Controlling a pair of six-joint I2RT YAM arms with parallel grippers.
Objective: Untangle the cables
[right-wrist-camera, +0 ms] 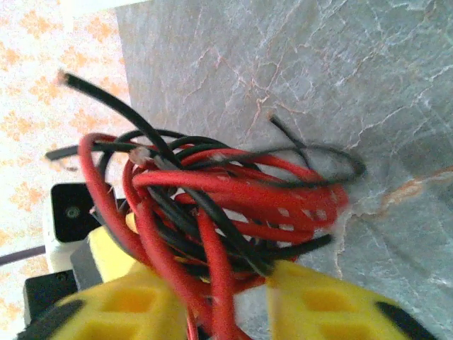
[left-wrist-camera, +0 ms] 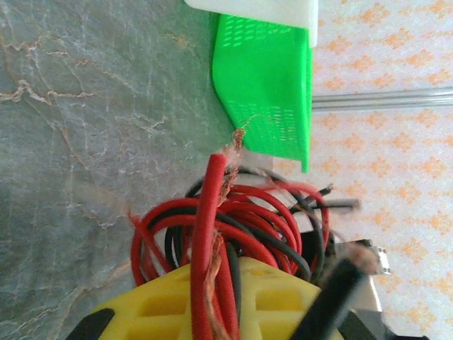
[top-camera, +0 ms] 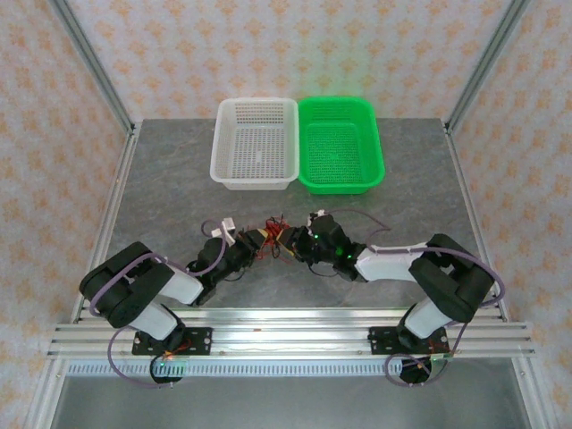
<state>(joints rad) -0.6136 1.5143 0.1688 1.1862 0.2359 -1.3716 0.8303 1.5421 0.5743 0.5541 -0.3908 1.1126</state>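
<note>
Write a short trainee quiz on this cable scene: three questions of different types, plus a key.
1. True or false: seen from above, the white basket stands left of the green basket.
2. Which colours are the cables in the tangle? A) red and black B) blue and white C) green and yellow
3. Fill the gap: the left gripper is shut on a ___ cable.
Key: 1 true; 2 A; 3 red.
</note>
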